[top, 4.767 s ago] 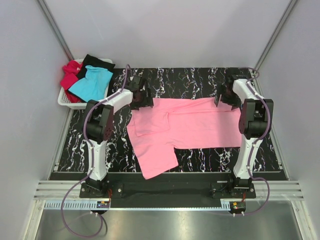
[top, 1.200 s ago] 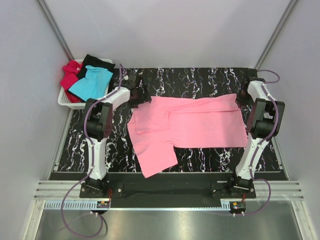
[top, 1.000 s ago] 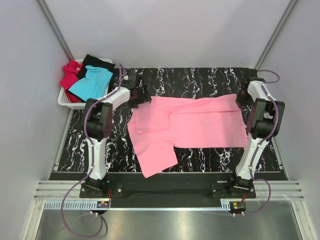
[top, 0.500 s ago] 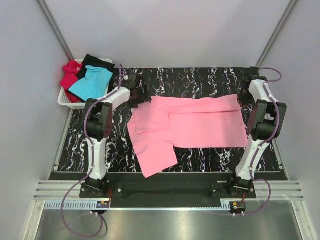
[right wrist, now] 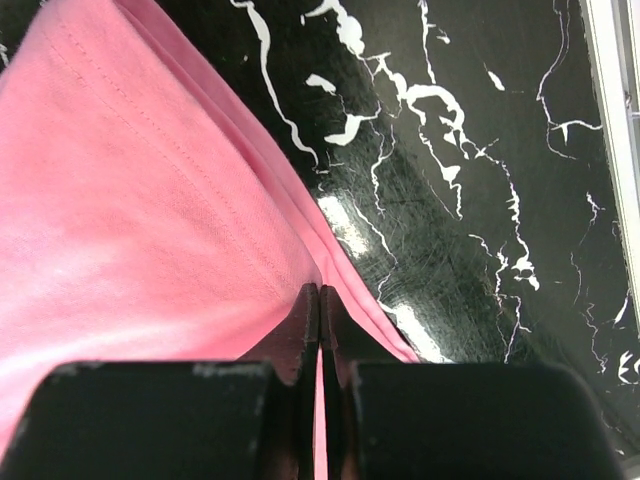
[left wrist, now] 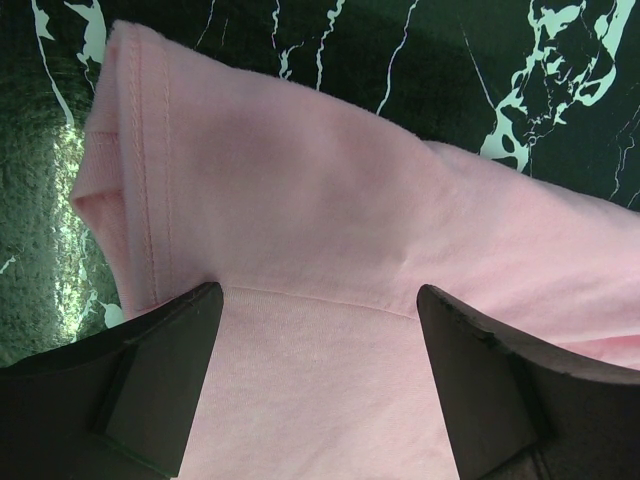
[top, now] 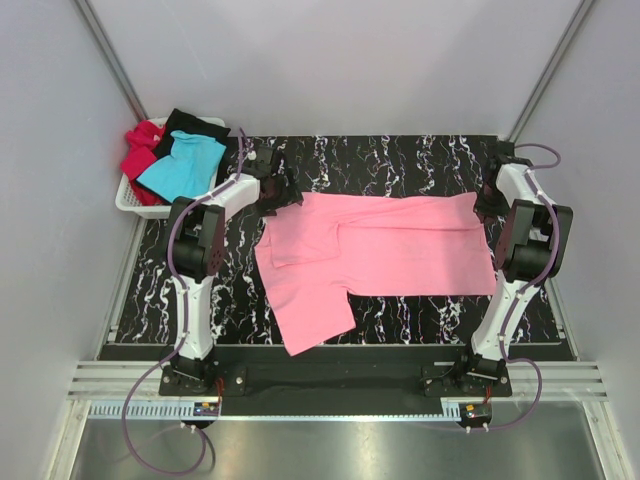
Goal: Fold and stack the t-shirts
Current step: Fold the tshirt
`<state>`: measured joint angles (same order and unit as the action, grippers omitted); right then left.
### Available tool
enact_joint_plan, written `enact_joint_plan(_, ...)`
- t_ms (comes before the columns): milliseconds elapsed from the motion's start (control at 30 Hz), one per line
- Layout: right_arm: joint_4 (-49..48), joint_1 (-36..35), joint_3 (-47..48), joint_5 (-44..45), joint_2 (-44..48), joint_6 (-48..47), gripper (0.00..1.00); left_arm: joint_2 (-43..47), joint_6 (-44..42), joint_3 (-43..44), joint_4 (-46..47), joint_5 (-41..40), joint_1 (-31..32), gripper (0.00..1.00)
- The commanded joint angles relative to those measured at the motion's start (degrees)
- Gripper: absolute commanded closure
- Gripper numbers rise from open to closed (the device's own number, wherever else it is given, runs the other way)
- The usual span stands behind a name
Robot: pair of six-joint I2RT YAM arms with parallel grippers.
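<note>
The white basket (top: 122,203) beside the far-left corner of the marbled table (top: 400,160) held a red shirt (top: 140,152), a black shirt (top: 196,125) and a turquoise shirt (top: 182,165) (turquoise uppermost). The pink t-shirt (top: 390,250) lay spread across the table. The left gripper (left wrist: 320,300) stood wide open over its far-left corner, holding nothing. The right gripper (right wrist: 320,295) was pinched tight on its far-right hem.

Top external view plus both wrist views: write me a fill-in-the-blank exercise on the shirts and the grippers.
The t-shirt spread on the table is ____. The right gripper is ____ on its edge. The left gripper hangs over its far-left corner with jaws ____. The white basket holds ____ other shirts.
Missing words: pink; shut; open; three.
</note>
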<state>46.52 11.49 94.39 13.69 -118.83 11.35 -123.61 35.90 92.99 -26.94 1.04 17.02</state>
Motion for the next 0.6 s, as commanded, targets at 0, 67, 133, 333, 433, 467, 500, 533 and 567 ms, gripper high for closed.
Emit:
enact_joint_plan(0, 0.32, 0.29, -0.35, 1.86, 1.41, 0.16, 1.00, -2.86, -0.13, -0.79, -1.36, 0.02, -0.75, 0.12)
enact_joint_plan(67, 0.32, 0.29, -0.17, 1.51, 0.79, 0.07, 0.97, -2.77, -0.57, -0.53, -1.27, 0.28, -0.76, 0.12)
enact_joint_plan(133, 0.41, 0.29, 0.88, 0.73, 0.35, -0.19, 0.88, -2.77, -1.53, -0.27, -1.27, 0.89, -0.76, 0.11)
enact_joint_plan(333, 2.61, 0.29, 6.68, -5.67, 3.68, -0.90, 0.38, -0.50, -6.54, 3.86, -3.38, 2.12, -0.76, 0.10)
enact_joint_plan(433, 2.26, -0.06, 9.93, -12.69, 5.36, 0.33, 0.27, 1.61, -8.65, 6.76, -3.82, 1.43, -0.67, 0.10)
enact_joint_plan(467, 1.73, -0.76, 10.72, -13.51, 4.92, 0.42, 0.31, 1.88, -9.00, 8.42, -3.74, 1.34, -0.67, 0.10)
enact_joint_plan(500, 1.29, -1.02, 11.77, -14.91, 4.66, 0.68, 0.42, 2.06, -9.09, 9.22, -3.74, 1.42, -0.67, 0.10)
enact_joint_plan(533, 0.68, -1.37, 11.96, -15.53, 4.13, 0.77, 0.48, 2.06, -8.92, 10.10, -3.47, 1.94, -0.67, 0.10)
enact_joint_plan(567, 0.07, -1.73, 12.22, -16.06, 2.91, 1.04, 0.55, 1.97, -8.74, 11.32, -3.04, 2.12, -0.49, 0.11)
